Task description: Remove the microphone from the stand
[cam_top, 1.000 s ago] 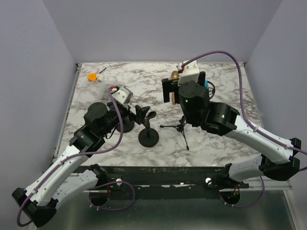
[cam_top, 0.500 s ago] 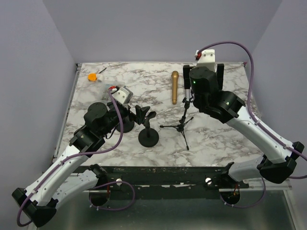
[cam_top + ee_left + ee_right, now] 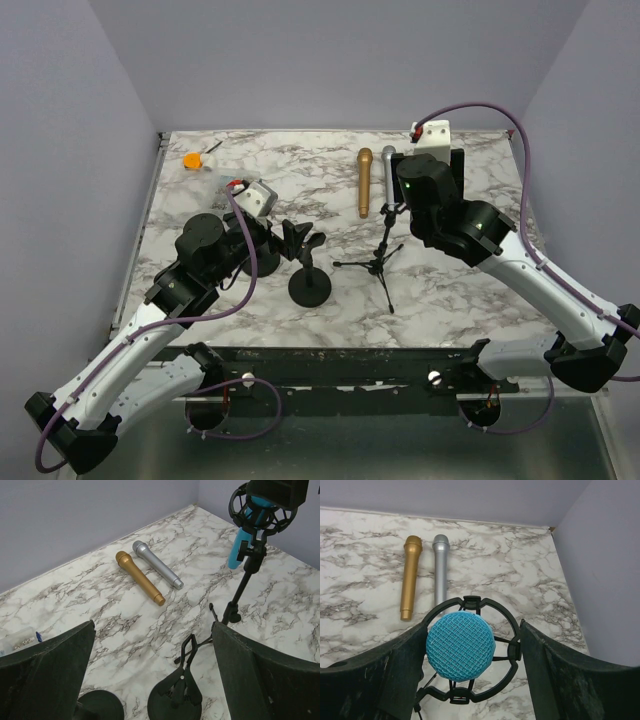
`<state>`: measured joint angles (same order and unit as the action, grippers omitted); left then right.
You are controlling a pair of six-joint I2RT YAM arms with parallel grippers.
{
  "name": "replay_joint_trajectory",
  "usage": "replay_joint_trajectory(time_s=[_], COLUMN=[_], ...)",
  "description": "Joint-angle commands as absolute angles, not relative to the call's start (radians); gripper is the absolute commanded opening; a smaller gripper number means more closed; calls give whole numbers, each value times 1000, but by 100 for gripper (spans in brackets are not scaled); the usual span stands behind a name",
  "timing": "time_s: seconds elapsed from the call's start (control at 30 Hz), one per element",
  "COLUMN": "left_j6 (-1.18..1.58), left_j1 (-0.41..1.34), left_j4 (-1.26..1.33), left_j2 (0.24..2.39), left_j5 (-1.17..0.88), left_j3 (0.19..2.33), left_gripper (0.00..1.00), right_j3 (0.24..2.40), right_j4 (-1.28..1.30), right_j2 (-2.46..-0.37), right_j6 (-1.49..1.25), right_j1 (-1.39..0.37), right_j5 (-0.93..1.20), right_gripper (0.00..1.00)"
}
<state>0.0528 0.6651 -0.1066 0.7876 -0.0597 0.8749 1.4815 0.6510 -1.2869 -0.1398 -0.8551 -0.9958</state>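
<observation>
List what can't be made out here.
- Blue mic: top view, hidden under the right arm; right wrist view, its head hides its body.
- Orange item: top view, too small to identify.
- Clip stand: left wrist view, base cut off by the bottom edge.
- Right fingers: near ends cut by the bottom edge.

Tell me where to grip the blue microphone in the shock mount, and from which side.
Probably take the blue microphone by its mesh head, from above, right gripper fingers either side: the head rises clear of the shock mount ring, which surrounds the body lower down.
</observation>
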Motion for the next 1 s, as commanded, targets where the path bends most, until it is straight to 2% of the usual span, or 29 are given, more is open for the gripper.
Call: replay_joint_trajectory(time_s=[0.0,0.13,0.43,0.63,0.97], left_j6=[49,46,46,48,49], left_j1=[670,671,670,670,671], left_j4=[-111,-112,-111,-111,-111], left_j2=[785,782,783,783,786], left_j5=[-51,-48,-54,-58,-60], left_j3=[884,884,883,884,884], left_gripper=[99,98,98,99,98], right_j3=[1482,1492,1481,1501,1698], right_j4=[680,690,684,690,728], right_j2=[-1277,-1296,-1302,-1323,-1375], right_j6=[-154,-149,-161,-154,-88], right_j1=[-847,-847,-848,-847,-847], right_j5=[-971,-962,-933,-921,-884], right_gripper=[73,69,69,53,35])
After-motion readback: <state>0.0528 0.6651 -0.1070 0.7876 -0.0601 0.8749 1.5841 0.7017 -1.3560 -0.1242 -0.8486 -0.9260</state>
